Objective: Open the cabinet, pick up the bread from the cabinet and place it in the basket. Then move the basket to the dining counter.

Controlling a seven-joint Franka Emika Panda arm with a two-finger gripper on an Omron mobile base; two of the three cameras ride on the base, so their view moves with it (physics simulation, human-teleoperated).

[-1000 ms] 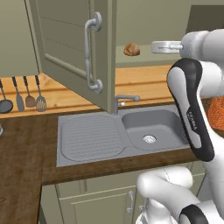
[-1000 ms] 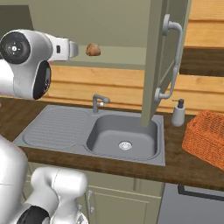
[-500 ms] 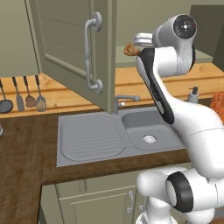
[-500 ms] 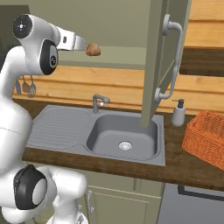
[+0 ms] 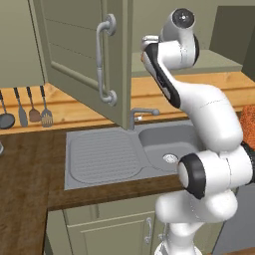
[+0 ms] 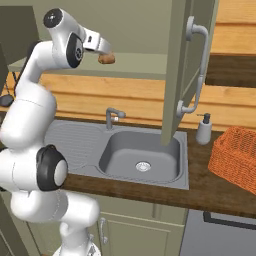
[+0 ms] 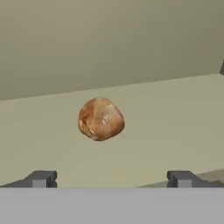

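Observation:
The cabinet stands open, its sage-green door (image 5: 82, 50) swung out with a long silver handle (image 5: 102, 60). On its shelf (image 7: 179, 113) lies the bread (image 7: 101, 118), a small round brown roll. My gripper (image 7: 110, 179) is open just in front of it, not touching, with one dark fingertip (image 7: 41, 178) on each side. From the right base view the gripper (image 6: 102, 48) hovers right at the bread (image 6: 106, 59). The orange mesh basket (image 6: 235, 157) sits on the counter far to the right, apart from the arm. The dining counter is out of view.
Below the cabinet are a grey sink (image 6: 142, 155) with a faucet (image 6: 112, 117) and a soap dispenser (image 6: 203, 130). The open door (image 6: 180, 65) hangs out over the sink between the arm and the basket. Utensils (image 5: 30, 107) hang on the left wall.
The arm has swung up and leftward from the right side, bringing the hand to the cabinet shelf close to the bread. The jaws stayed open.

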